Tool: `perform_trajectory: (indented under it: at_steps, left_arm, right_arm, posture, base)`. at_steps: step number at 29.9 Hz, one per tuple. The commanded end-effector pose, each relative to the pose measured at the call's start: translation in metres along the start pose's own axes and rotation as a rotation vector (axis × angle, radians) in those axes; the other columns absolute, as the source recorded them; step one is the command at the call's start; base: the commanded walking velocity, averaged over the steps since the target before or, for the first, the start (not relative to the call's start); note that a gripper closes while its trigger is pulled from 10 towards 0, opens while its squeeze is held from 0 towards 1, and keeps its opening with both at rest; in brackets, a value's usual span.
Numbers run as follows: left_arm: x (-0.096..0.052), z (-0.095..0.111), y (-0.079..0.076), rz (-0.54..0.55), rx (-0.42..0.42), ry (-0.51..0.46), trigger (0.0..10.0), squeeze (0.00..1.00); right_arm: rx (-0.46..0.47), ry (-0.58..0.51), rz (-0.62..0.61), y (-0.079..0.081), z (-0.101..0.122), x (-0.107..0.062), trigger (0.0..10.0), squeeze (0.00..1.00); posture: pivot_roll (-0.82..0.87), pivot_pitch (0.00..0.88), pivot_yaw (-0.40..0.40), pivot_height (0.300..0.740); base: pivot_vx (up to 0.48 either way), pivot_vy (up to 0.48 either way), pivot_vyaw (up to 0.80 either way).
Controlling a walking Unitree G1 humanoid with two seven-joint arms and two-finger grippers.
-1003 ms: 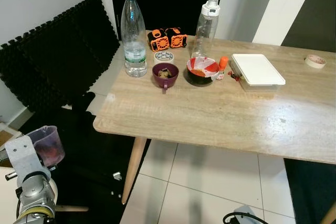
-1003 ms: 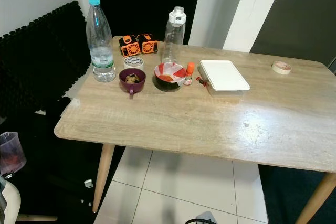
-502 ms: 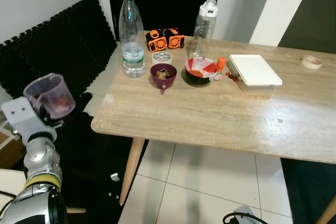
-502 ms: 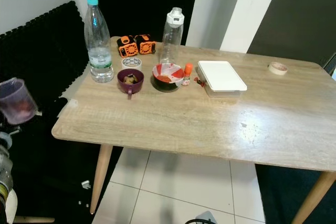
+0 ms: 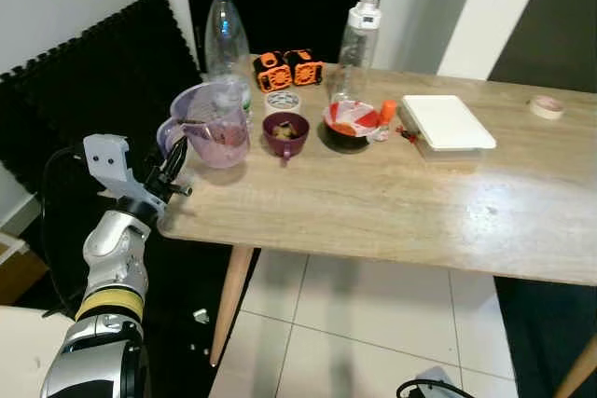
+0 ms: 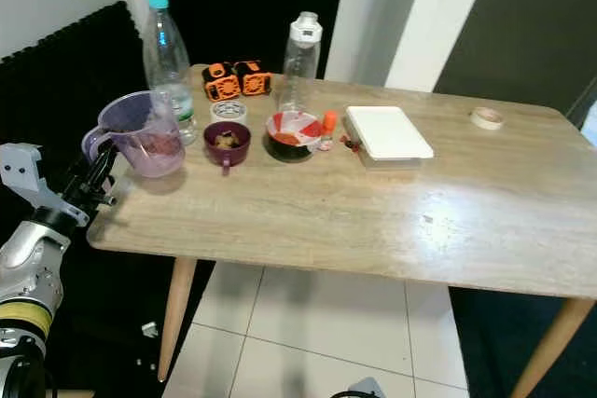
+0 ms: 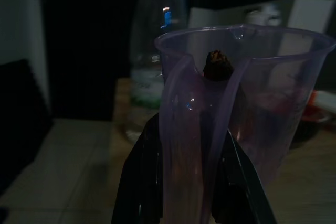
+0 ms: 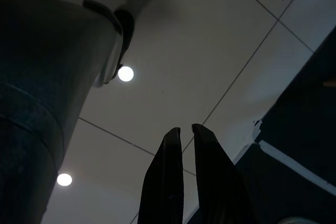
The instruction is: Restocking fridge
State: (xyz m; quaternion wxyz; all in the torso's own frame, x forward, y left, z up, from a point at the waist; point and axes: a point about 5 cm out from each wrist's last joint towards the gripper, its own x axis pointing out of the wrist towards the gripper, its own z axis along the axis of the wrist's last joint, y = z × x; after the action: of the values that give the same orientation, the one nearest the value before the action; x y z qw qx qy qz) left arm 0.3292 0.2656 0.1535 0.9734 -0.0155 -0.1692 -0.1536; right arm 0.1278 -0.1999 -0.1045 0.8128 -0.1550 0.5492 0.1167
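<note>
Purple jug [image 5: 211,125] — a clear plastic measuring jug with something reddish in its bottom — now stands over the near-left part of the wooden table [image 5: 392,202], where a second ago it was down low beside the robot, well short of the table's edge, and half a second ago it was lifted but not yet over the wood. The left gripper [image 5: 172,161] has carried it up and across, and its two black fingers are clamped on the jug's handle, as the left wrist view shows with a finger [image 7: 140,182] on each side of the purple loop. Whether the base is resting on the wood or hovering just above it I cannot tell. It sits just in front of the water bottle [image 5: 224,39] and just left of the small maroon bowl [image 5: 286,130]; farther right are the red-and-white bowl [image 5: 347,122] and the white lidded box [image 5: 447,122]. To my eye this is a delivery to the table, so the jug looks close to being let go, though no fridge is visible. The right gripper [image 8: 183,141] hangs idle over the floor tiles, its fingers nearly together.
</note>
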Motion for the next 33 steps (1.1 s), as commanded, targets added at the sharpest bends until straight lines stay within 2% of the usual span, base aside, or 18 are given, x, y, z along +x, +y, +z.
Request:
perform_trajectory:
  at_steps: [1, 5, 10, 17, 33]
  left_arm:
    - [-0.001, 0.0, -0.004, -0.032, -0.017, -0.015, 10.0, 0.0]
    - [-0.009, -0.004, -0.015, -0.146, -0.001, 0.011, 10.0, 0.0]
    - [-0.016, -0.009, -0.018, -0.165, 0.019, 0.039, 10.0, 0.0]
    - [-0.024, -0.023, -0.037, -0.207, 0.042, 0.078, 10.0, 0.0]
    - [-0.015, -0.034, -0.065, -0.186, 0.051, 0.08, 10.0, 0.0]
  right_arm:
    - [-0.003, 0.004, -0.004, -0.003, -0.002, -0.001, 10.0, 0.0]
    - [-0.002, 0.006, -0.003, -0.003, -0.002, -0.001, 10.0, 0.0]
    - [-0.001, 0.006, -0.002, -0.004, -0.002, -0.001, 10.0, 0.0]
    - [-0.005, 0.004, -0.004, -0.004, -0.001, -0.001, 10.0, 0.0]
    - [-0.003, 0.0, 0.002, -0.003, 0.0, 0.0, 10.0, 0.0]
  posture:
    - [0.1, 0.013, -0.069, 0.74]
    - [0.1, 0.02, -0.069, 0.74]
    - [0.1, 0.02, -0.07, 0.74]
    - [0.1, 0.019, -0.073, 0.74]
    - [0.11, 0.017, -0.068, 0.74]
  base:
    - [0.0, 0.0, 0.0]
    - [0.0, 0.0, 0.0]
    - [0.0, 0.0, 0.0]
    - [0.0, 0.0, 0.0]
    - [0.0, 0.0, 0.0]
